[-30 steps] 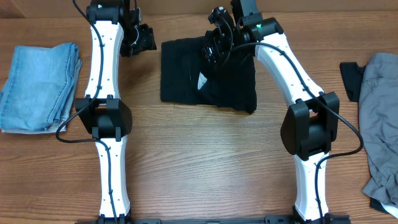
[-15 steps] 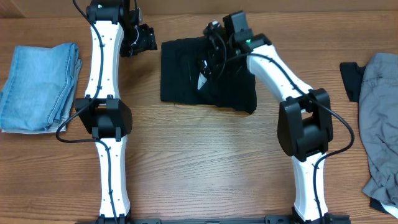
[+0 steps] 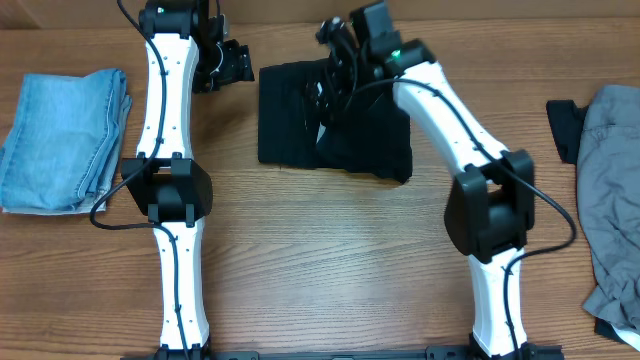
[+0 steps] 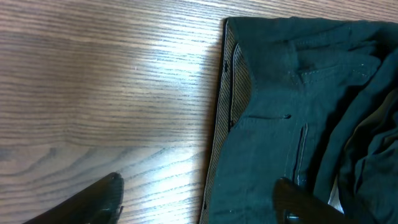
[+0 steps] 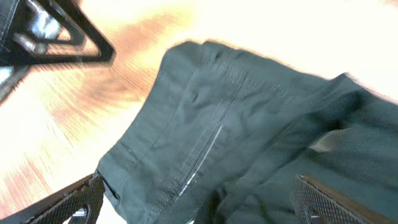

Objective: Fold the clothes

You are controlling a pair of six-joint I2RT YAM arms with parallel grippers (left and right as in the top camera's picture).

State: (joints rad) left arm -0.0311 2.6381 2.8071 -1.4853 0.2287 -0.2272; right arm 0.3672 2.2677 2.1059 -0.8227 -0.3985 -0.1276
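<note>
black garment, place: black garment point(image 3: 290, 120) lies on the table point(image 3: 330, 260) at the far middle, between the two arms.
long axis: runs left to right across the table in the overhead view; a rough rectangle, wider than deep.
facing: the left short edge is straight and carries a ribbed, paler inner band, seen in the left wrist view point(image 4: 231, 93). the right end is thicker, and its near corner sags toward the arm bases.
look: folded flat on the left half and rumpled in heaped folds on the right. a slit pocket point(image 4: 267, 116) and stitched seams show. a small white tag point(image 3: 325, 131) peeks out near the middle.
left gripper: left gripper point(image 3: 228, 62) sits just beside the garment's far left corner. its jaws are spread wide, with nothing between them but wood and the garment's edge below.
right gripper: right gripper point(image 3: 336, 42) is over the garment's far edge. its jaws are spread wide and grip nothing.
other clothes: folded denim garment point(image 3: 62, 140) at the far left, grey garment point(image 3: 612, 190) at the right edge. both lie well apart from the black one.
</note>
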